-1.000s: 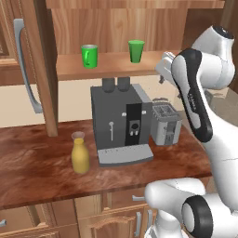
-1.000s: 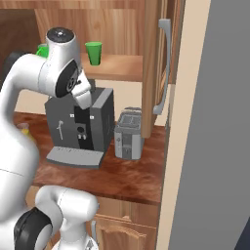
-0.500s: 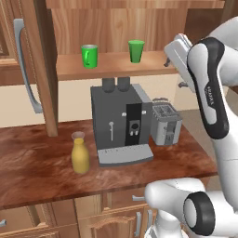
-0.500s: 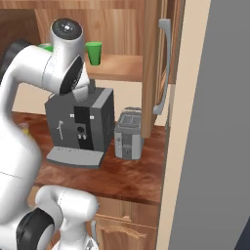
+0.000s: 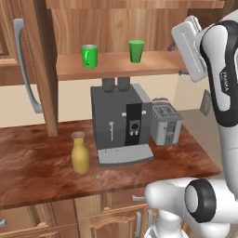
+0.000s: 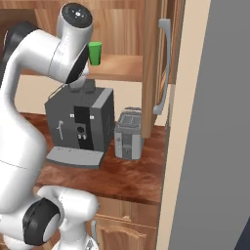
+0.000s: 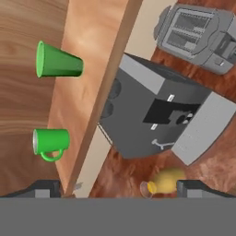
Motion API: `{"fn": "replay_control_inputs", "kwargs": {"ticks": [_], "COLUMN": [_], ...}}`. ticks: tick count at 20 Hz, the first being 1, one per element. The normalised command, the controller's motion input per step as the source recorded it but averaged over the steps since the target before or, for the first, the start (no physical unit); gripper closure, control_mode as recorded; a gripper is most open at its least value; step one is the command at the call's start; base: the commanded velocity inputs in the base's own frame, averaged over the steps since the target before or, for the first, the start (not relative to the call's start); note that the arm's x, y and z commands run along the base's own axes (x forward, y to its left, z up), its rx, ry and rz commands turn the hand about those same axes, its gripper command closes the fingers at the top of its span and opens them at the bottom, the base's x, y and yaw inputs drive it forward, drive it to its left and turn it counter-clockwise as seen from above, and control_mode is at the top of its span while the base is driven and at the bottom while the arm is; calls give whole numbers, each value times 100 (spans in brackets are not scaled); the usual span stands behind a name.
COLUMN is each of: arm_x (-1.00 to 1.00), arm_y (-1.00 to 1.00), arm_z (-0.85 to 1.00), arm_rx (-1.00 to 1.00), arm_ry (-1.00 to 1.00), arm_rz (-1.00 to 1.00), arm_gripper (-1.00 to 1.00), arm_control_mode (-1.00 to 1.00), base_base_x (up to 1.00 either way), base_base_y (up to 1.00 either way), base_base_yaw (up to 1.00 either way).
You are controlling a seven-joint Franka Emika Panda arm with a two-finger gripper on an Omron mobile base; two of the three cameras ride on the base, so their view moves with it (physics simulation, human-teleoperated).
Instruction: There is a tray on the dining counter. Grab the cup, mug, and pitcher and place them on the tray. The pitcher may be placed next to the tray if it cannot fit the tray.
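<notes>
The green mug (image 5: 89, 56) with its handle and the tapered green cup (image 5: 136, 50) stand apart on a wooden shelf (image 5: 111, 66) above the coffee machine. Lower down, the mustard-yellow pitcher (image 5: 80, 153) stands on the wood counter, left of the machine. My gripper (image 5: 178, 58) hangs at shelf height, to the right of the cup and clear of it. In the hand view my gripper (image 7: 120, 190) is open with nothing between its tips. That view also takes in the cup (image 7: 59, 61), the mug (image 7: 50, 142) and the pitcher (image 7: 165, 182). The cup (image 6: 95, 52) is in the right base view. The tray and dining counter are out of view.
A grey coffee machine (image 5: 122, 123) and a toaster (image 5: 165, 123) stand on the wood counter (image 5: 32, 176) under the shelf. An open cabinet door (image 5: 42, 69) juts out at the left. Another door (image 6: 154, 68) and a tall grey panel (image 6: 215, 127) close in the right side.
My hand has risen a little from above the toaster's height up to shelf level and swung a little rightward. The jaws stayed open. Mug, cup and pitcher have not moved.
</notes>
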Motion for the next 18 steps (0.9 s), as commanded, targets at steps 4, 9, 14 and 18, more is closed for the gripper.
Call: {"fn": "replay_control_inputs", "kwargs": {"ticks": [4, 9, 14, 18], "arm_x": [10, 20, 26, 35], "arm_y": [0, 0, 1, 14], "arm_z": [1, 0, -8, -19], "arm_rx": [0, 0, 0, 7], "arm_ry": [-2, -11, -17, -9], "arm_rz": [0, -2, -11, -11], "arm_gripper": [-100, -100, -100, -100], "arm_control_mode": [-100, -100, -100, -100], "base_base_x": [0, 0, 0, 0], "base_base_y": [0, 0, 0, 0], "base_base_yaw": [0, 0, 0, 0]}}
